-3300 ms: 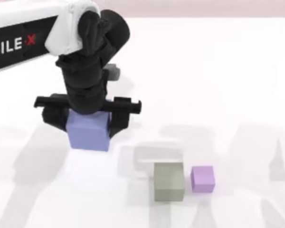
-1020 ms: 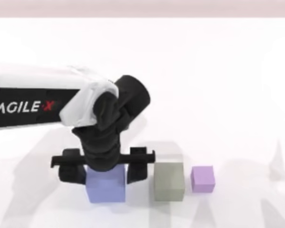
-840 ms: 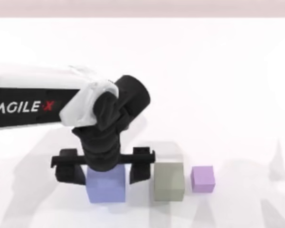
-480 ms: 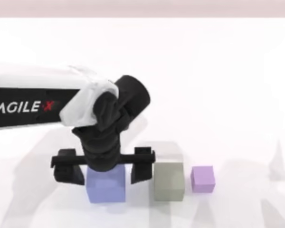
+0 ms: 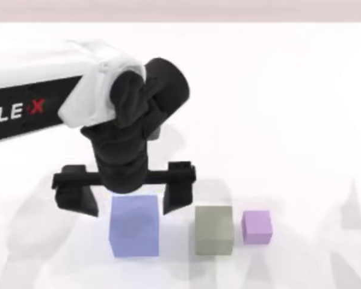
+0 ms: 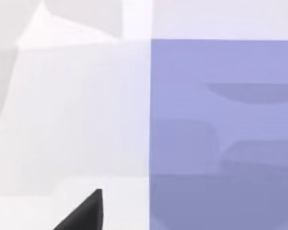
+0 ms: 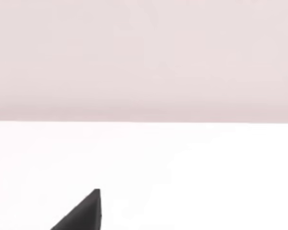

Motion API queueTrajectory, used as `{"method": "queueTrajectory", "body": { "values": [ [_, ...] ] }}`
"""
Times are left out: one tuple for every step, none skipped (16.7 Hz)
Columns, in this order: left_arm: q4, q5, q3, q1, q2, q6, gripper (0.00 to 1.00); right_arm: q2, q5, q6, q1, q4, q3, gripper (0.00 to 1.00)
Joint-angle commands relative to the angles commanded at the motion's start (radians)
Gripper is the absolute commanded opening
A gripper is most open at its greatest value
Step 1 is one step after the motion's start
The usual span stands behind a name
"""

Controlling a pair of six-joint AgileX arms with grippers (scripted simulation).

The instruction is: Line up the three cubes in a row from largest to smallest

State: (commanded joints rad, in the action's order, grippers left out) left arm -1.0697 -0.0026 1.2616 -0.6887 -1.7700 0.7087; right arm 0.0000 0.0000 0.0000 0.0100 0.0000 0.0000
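Hovering at lower left of the top view, our left gripper gapes wide, empty, above the periwinkle cube. Olive cube and lilac cube follow rightward along the desk; the row looks complete.

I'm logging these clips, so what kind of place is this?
Probably a rendered simulation, not a real room: a bare white table, three plain matte cubes, periwinkle cube, olive cube and lilac cube, and the left gripper open above the periwinkle one.
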Motion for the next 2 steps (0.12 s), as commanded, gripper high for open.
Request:
{"method": "queueTrajectory", "body": {
  "values": [
    [-0.02,0.0,0.015,0.003,0.011,0.0,1.0,0.0,0.0,0.0,0.0,0.0,0.0,1.0],
    [-0.029,0.0,0.023,0.004,0.017,0.0,1.0,0.0,0.0,0.0,0.0,0.0,0.0,1.0]
  ]
}}
